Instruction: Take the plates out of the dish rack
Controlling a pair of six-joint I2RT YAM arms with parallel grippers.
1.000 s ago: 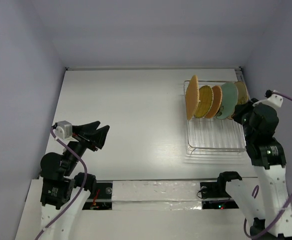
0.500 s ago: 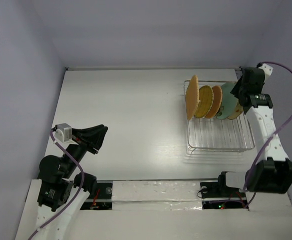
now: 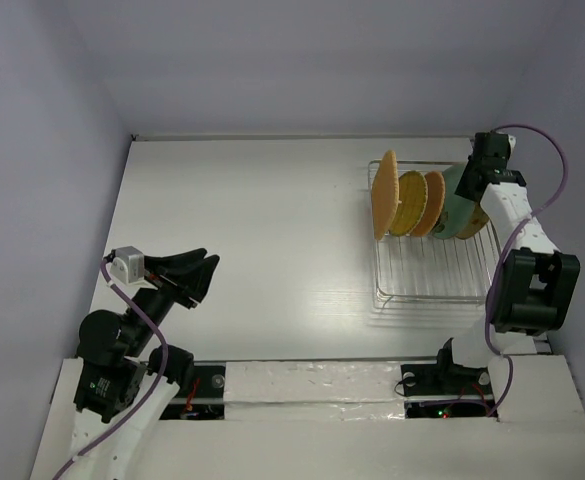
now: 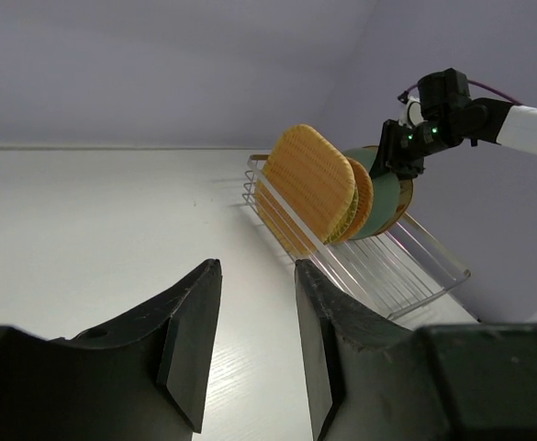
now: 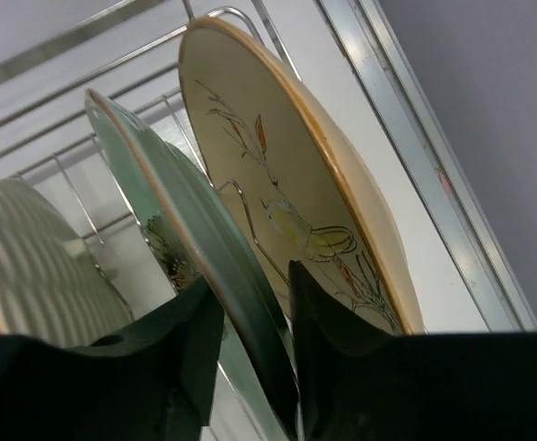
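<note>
The dish rack (image 3: 432, 285) stands at the back right with the plates upright in it: a tan woven rounded-square plate (image 3: 384, 193), a yellow woven plate (image 3: 409, 203), an orange woven plate (image 3: 432, 202), a pale green plate (image 3: 457, 208) and a cream floral plate (image 3: 475, 224). My right gripper (image 3: 469, 186) reaches over the rack's far right end. In the right wrist view its jaws (image 5: 257, 299) straddle the rim of the pale green plate (image 5: 185, 220) and press on it, with the cream floral plate (image 5: 286, 184) just behind. My left gripper (image 3: 204, 268) is open and empty over the near left table.
The rack (image 4: 406, 266) lies close to the right wall and the back edge of the white table (image 3: 252, 230). The left wrist view shows the right arm (image 4: 442, 110) above the plates. A woven plate (image 5: 29, 266) stands just left of the green one.
My right arm swung from the rack's near right side up over its far right end and set its jaws around the green plate's rim. The left gripper shifted slightly.
</note>
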